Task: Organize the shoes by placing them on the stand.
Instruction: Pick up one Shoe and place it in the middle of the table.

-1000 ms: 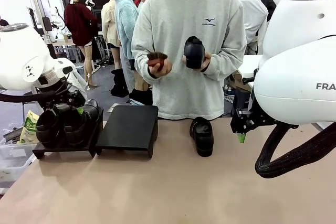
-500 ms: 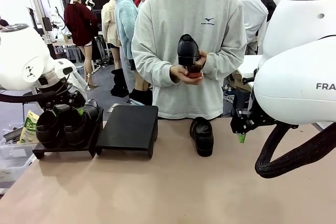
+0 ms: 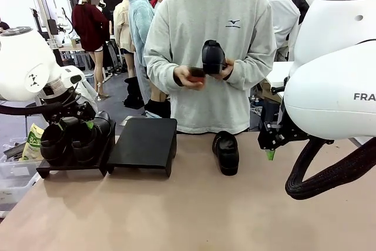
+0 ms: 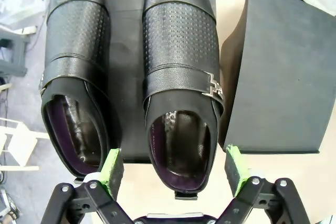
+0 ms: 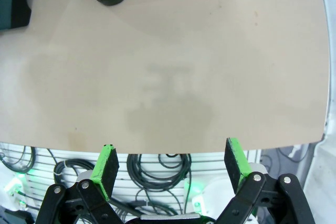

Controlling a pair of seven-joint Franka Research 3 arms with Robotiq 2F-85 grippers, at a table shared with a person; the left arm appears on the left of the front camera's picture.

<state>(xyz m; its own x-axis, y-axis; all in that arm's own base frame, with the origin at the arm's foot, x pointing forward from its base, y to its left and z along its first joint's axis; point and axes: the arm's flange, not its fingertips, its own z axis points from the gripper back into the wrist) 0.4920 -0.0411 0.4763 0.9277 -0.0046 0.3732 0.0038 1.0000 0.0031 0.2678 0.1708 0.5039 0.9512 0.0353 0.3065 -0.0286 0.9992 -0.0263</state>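
Two black shoes (image 4: 181, 77) (image 4: 73, 72) lie side by side on the left unit of the stand (image 3: 70, 167). My left gripper (image 4: 173, 163) hangs open over them, its green pads apart on either side of one shoe's heel; from the front it (image 3: 85, 125) sits just above the pair (image 3: 76, 139). The stand's second unit (image 3: 144, 142) is bare. Another black shoe (image 3: 226, 152) rests on the table (image 3: 188, 210). The person holds a further shoe (image 3: 213, 57) at chest height. My right gripper (image 5: 170, 162) is open above the table's near edge, holding nothing.
The person's other hand holds a small reddish-brown object (image 3: 197, 74) beside the raised shoe. Cables (image 5: 157, 171) hang below the table edge under my right gripper. A bag (image 3: 32, 139) and clutter sit off the table's left side.
The person brought both hands together, lifted the shoe, then moved the reddish object from under it to beside it. Neither arm moved.
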